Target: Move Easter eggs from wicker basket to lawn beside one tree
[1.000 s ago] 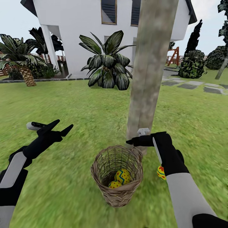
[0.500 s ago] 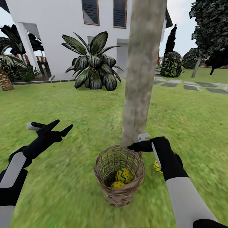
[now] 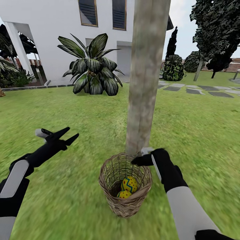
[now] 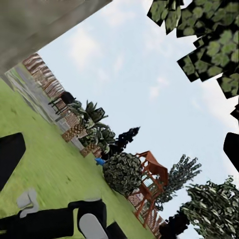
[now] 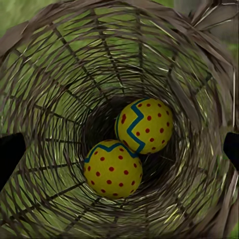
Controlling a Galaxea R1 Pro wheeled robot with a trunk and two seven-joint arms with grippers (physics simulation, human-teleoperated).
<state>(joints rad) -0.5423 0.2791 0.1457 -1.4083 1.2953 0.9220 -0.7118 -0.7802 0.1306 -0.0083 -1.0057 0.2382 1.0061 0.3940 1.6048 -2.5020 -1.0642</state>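
Right gripper (image 3: 137, 161) empty, jaws wide, over wicker basket (image 3: 124, 203); two eggs (image 5: 128, 147) directly below — descend, grab one.

White house (image 3: 53, 36); stepping stones (image 3: 200, 90)

We see our two arms clad in smooth light-grey forearm shells with black joints at elbow and wrist, each ending in a matte black gripper, the left gripper (image 3: 68, 134) slim-fingered, the right gripper (image 3: 142, 155) empty.
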